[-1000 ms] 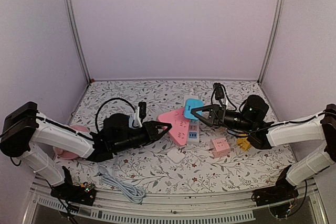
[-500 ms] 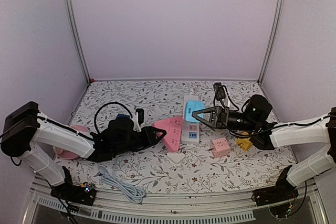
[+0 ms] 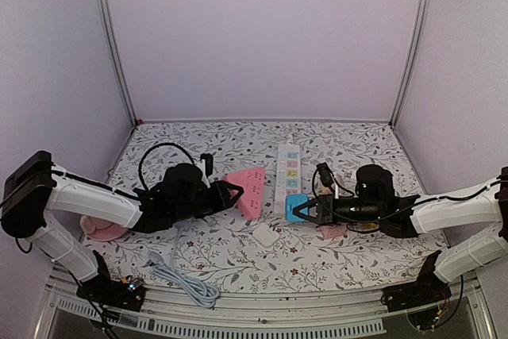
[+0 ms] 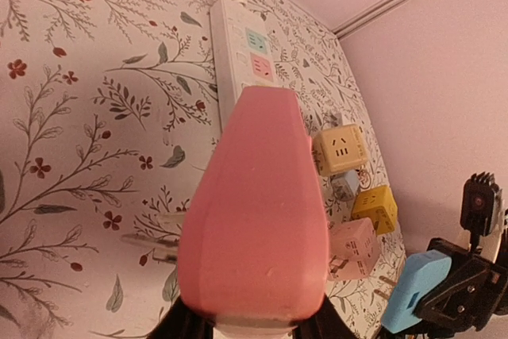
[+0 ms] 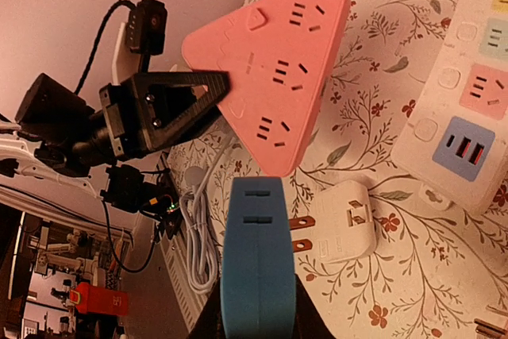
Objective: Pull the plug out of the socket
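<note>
**Plug and socket held apart, one in each gripper**

The blue plug (image 3: 295,207) sits in the right gripper (image 3: 302,210), whose fingers are clamped together on its body. It is low over the middle of the surface, just at the near end of the white power strip (image 3: 287,168); whether it touches the strip cannot be told. Two prongs of the plug show in the left wrist view.

The pink triangular socket (image 3: 246,188) is gripped at one corner by the left gripper (image 3: 228,191), which is closed tight on it. The socket is left of the power strip and tilted, and the right wrist view shows its face with three sets of slots (image 5: 278,93). A clear gap separates plug and socket, with the near end of the strip between them in the overhead view.

The power strip lies flat and runs from mid-surface toward the far edge, with coloured outlet panels along it. A white adapter (image 3: 266,234) lies nearer the front edge, between the two grippers, its two metal prongs visible in the right wrist view (image 5: 341,232). A pink cube adapter (image 4: 353,248) and two yellow ones (image 4: 375,206) are grouped to the right of the strip, mostly hidden by the right arm from above. A coiled white cable (image 3: 182,279) rests at the front-left edge, and a black cable (image 3: 159,156) loops behind the left arm.
</note>
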### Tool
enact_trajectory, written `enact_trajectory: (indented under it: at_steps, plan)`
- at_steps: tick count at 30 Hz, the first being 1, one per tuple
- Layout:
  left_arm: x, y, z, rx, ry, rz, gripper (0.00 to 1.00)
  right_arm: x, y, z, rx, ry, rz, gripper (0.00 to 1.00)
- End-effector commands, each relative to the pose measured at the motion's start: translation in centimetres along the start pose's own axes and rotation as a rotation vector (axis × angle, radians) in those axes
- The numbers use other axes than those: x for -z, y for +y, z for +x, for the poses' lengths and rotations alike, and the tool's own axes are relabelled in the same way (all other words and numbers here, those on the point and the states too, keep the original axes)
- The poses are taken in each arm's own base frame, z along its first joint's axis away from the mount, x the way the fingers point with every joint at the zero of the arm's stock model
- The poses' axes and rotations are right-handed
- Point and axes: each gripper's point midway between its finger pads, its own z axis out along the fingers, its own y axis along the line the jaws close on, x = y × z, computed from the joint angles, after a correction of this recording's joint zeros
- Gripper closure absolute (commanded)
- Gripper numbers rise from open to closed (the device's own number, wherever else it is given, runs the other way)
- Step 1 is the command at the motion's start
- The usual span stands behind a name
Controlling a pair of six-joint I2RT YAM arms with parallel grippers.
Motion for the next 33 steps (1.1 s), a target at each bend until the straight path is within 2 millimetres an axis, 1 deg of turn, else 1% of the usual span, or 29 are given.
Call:
enact_trajectory:
  at_steps: [1,6,10,15,24,26,30,33]
  plan:
    - [-1.3,-0.5,-1.4,-0.044,-0.008,-0.011,1.0,-0.5,-3.3,3.0,0.014,0.063,0.152,0.97]
    - [-2.8,0.3,-1.2,-0.065,0.025,-0.051,1.0,-0.7,-4.8,4.9,-0.001,0.108,0.207,0.97]
    - [-3.9,0.7,-0.9,-0.072,0.047,-0.066,1.0,-1.1,-5.4,6.0,-0.002,0.149,0.221,0.97]
    - [-5.3,1.3,0.1,-0.077,0.092,-0.078,1.0,-1.3,-6.6,6.6,-0.002,0.171,0.269,0.96]
    - [-6.4,2.2,0.2,-0.067,0.11,-0.094,1.0,-1.6,-8.2,7.3,-0.003,0.208,0.335,0.91]
    - [-6.5,2.4,0.3,-0.065,0.114,-0.099,0.99,-1.6,-8.6,7.4,-0.003,0.213,0.353,0.86]
    - [-6.7,2.6,0.3,-0.061,0.117,-0.107,0.89,-1.4,-9.1,7.4,0.002,0.215,0.384,0.73]
    - [-6.8,2.6,0.3,-0.065,0.119,-0.108,0.85,-1.0,-9.5,7.3,0.01,0.209,0.412,0.64]
